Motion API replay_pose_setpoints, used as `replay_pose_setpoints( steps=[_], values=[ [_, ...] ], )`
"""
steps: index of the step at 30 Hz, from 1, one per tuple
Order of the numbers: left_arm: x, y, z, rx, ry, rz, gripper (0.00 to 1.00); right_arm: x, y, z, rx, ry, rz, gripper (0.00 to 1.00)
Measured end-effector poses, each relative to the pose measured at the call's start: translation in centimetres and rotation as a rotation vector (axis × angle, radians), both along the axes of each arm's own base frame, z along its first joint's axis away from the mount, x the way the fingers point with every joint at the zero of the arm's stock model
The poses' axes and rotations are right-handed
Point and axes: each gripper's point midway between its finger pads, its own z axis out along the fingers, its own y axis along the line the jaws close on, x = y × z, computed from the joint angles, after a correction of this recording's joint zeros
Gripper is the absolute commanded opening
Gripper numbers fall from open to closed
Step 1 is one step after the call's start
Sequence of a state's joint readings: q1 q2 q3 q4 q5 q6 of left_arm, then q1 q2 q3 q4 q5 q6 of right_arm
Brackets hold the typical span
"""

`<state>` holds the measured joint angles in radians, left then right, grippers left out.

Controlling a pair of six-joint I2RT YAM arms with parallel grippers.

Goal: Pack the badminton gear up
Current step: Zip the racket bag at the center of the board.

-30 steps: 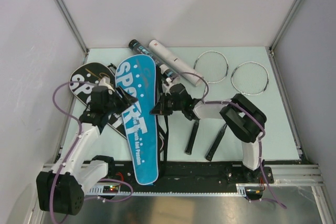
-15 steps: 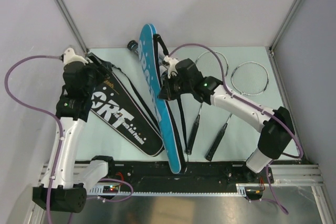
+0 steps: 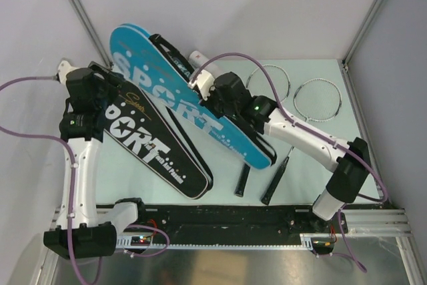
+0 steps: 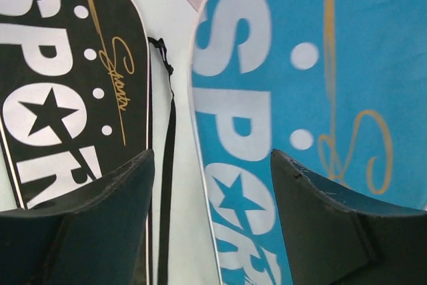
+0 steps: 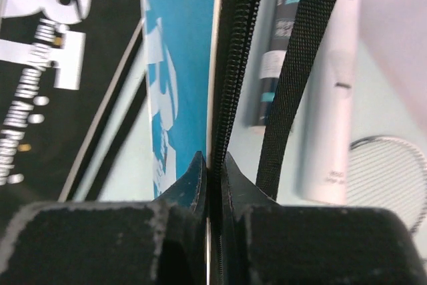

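While clenching the right gripper (image 5: 212, 161) on the blue SPORT bag's (image 3: 180, 105) zipper edge, held that bag raised and tilted above the table (image 3: 127, 178), beside the flat black SPORT bag (image 3: 143, 138). Hovered left gripper (image 4: 210, 158) released, empty, over both.

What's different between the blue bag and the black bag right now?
Colour: the blue bag is bright blue, the black bag black. Pose: the blue bag is raised off the table and tilted; the black bag lies flat on it. Grip: the right gripper pinches the blue bag's zipper edge; nothing holds the black bag. Both are racket-shaped with white SPORT lettering.
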<state>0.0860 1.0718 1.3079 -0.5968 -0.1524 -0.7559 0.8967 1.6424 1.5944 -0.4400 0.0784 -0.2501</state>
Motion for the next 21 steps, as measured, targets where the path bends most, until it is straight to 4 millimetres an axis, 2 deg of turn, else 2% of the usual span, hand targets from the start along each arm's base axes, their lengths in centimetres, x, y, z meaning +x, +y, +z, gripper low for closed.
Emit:
replay_pose_setpoints(
  steps=[5,11,17,19,21],
  values=[
    [-1.6,1.0,1.1,-0.075,-0.033,0.104,0.78,3.4,0.4,-1.7,-0.121,-0.200,0.056,0.00],
    [-3.7,2.9,4.7,-0.075,-0.077,0.222,0.78,6.6,1.5,-3.7,-0.234,-0.307,0.099,0.00],
    [-6.2,3.9,8.8,-0.108,-0.139,0.297,0.80,7.4,2.7,-3.0,-0.306,-0.423,0.147,0.00],
    [-6.8,4.0,8.7,-0.125,-0.131,0.311,0.81,7.0,3.4,-3.0,-0.318,-0.472,0.157,0.00],
    [-7.3,3.9,7.8,-0.143,-0.104,0.320,0.81,6.2,4.2,-3.8,-0.335,-0.512,0.169,0.00]
  ],
)
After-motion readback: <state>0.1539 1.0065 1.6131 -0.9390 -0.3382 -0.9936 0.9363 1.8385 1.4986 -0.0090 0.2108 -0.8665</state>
